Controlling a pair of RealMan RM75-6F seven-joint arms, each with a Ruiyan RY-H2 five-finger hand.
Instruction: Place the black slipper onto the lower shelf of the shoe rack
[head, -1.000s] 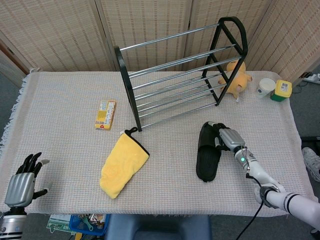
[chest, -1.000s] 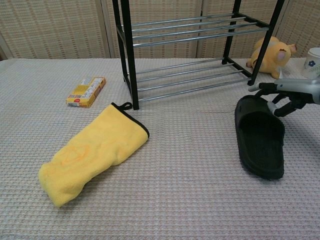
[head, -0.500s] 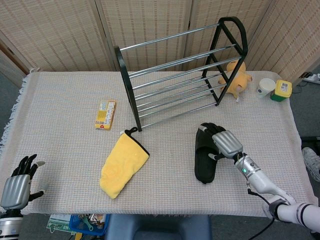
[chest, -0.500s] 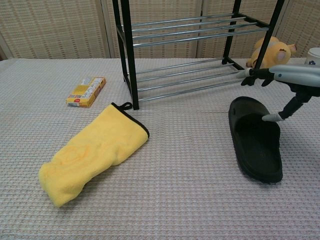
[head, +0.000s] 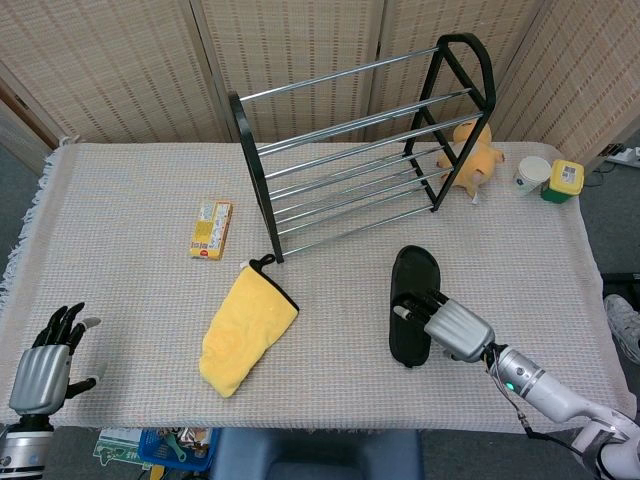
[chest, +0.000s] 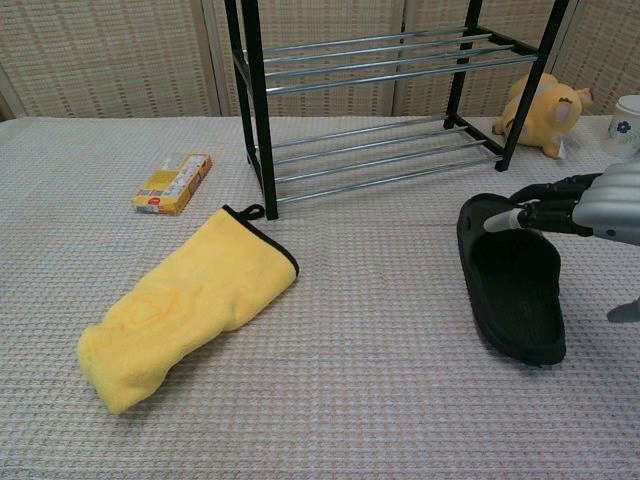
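While the right hand (head: 450, 325) hovers with fingers spread, holding nothing, over the black slipper (head: 410, 305), its light, flexible strap looks easiest to grip.

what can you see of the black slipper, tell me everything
The slipper is an all-black slide with a matte, rubbery look, a broad strap over the front and an open heel. It lies flat and sole-down on the woven tablecloth, in front of the rack and right of the yellow towel, not on any shelf. The right hand reaches over it, fingers spread above the footbed; whether they touch it cannot be told. Nothing else is against it.
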